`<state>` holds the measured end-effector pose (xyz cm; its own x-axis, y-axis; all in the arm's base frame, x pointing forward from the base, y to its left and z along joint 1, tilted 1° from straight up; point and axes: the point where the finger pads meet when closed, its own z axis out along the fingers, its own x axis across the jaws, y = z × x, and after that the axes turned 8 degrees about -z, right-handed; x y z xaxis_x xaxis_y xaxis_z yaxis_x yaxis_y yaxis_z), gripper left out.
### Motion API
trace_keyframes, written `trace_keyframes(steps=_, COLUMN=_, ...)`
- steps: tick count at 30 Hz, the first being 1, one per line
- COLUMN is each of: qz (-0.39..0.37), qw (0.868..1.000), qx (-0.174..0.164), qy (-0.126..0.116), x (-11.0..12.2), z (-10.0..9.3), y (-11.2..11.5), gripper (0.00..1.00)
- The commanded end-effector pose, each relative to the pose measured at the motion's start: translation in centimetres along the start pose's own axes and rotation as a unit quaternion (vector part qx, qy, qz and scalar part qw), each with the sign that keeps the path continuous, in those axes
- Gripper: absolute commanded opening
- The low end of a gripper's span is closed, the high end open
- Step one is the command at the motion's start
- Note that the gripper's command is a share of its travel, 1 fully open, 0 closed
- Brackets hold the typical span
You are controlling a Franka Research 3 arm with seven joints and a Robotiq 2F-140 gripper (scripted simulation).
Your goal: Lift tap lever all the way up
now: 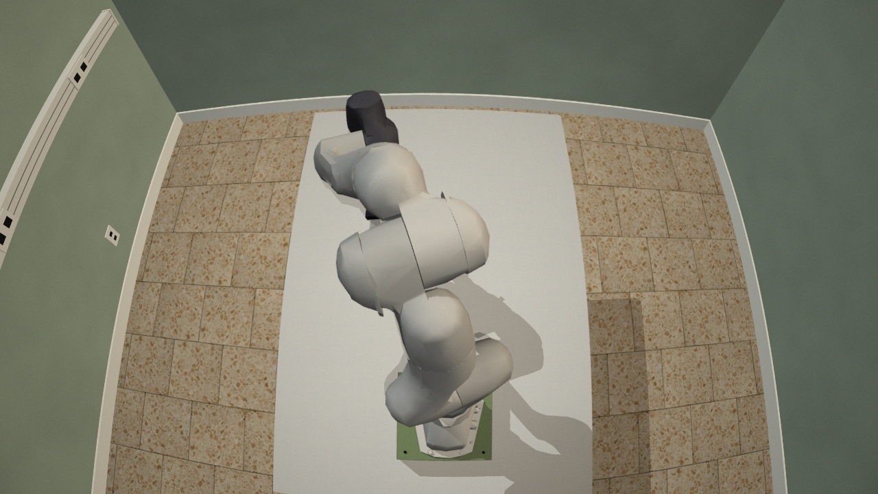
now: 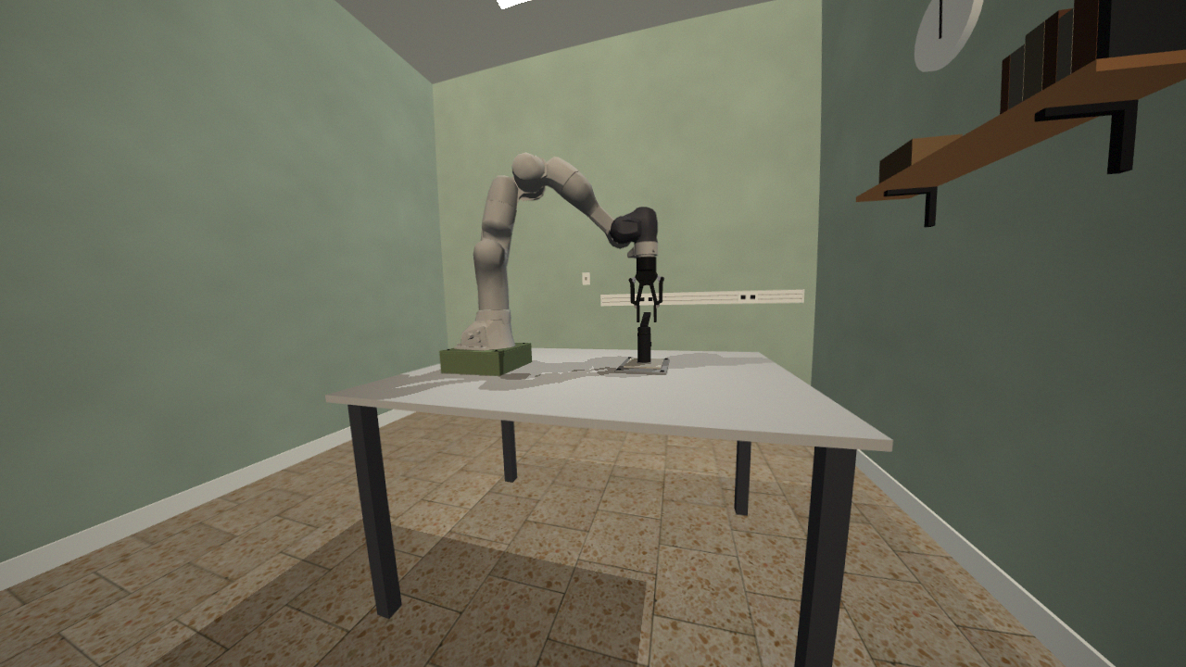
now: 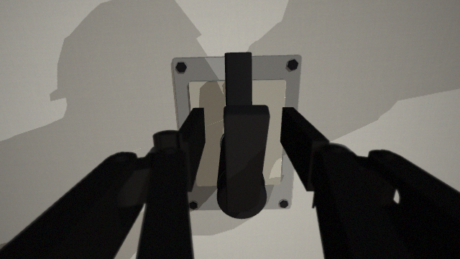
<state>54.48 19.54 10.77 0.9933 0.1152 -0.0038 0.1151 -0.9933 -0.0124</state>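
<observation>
The black tap [image 2: 643, 341] stands on a grey square baseplate [image 2: 644, 370] bolted to the white table. In the wrist view the tap's lever [image 3: 245, 144] rises toward the camera, and the spout [image 3: 238, 77] points away over the baseplate [image 3: 235, 133]. My gripper [image 3: 242, 124] hangs straight above the tap, with one finger on each side of the lever's top. There is a clear gap on both sides, so the fingers are open and touch nothing. In the side view the gripper [image 2: 645, 305] sits just over the lever's tip [image 2: 644, 317]. The overhead view hides the tap under the arm.
The arm's green base block [image 2: 485, 358] sits at the table's left end. A wall shelf [image 2: 1019, 107] with books hangs at the right, well away from the arm. The table edge [image 2: 613, 422] lies toward the side camera.
</observation>
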Motion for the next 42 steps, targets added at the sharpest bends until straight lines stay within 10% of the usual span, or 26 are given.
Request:
trace_keyframes(steps=1, qz=-0.002, qw=1.0, qx=-0.002, qy=0.0, x=0.03, z=-0.12, y=0.21, gripper=0.44)
trace_keyframes(steps=42, qz=-0.002, qw=1.0, qx=-0.002, qy=0.0, x=0.03, z=-0.63, y=0.2, gripper=0.44)
